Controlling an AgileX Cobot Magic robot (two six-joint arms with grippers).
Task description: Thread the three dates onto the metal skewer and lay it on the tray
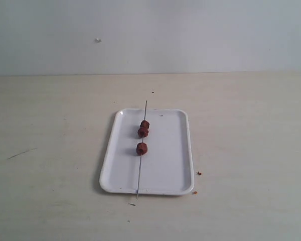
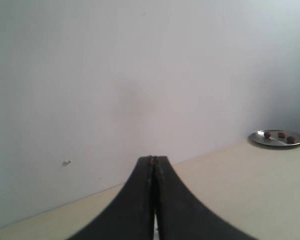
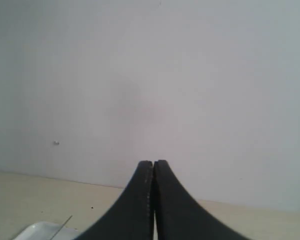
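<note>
Threaded with the three dates (image 1: 143,132), the metal skewer (image 1: 140,173) is laid along the middle of the tray (image 1: 173,165) — the task is judged finished, no further move being needed — with left gripper (image 2: 153,159) and right gripper (image 3: 153,162) pressed closed, empty.

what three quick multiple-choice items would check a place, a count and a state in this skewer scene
1. Where is the metal skewer?
a) on the white tray
b) beside the tray
c) in a gripper

2. How many dates are on it?
a) one
b) two
c) three

3. How are the left gripper and right gripper?
a) both open
b) both shut, empty
c) one shut on a date

Answers:
1 a, it lies lengthwise on the tray.
2 c, two touch and one sits apart.
3 b, each wrist view shows jaws pressed together, holding nothing.
</note>
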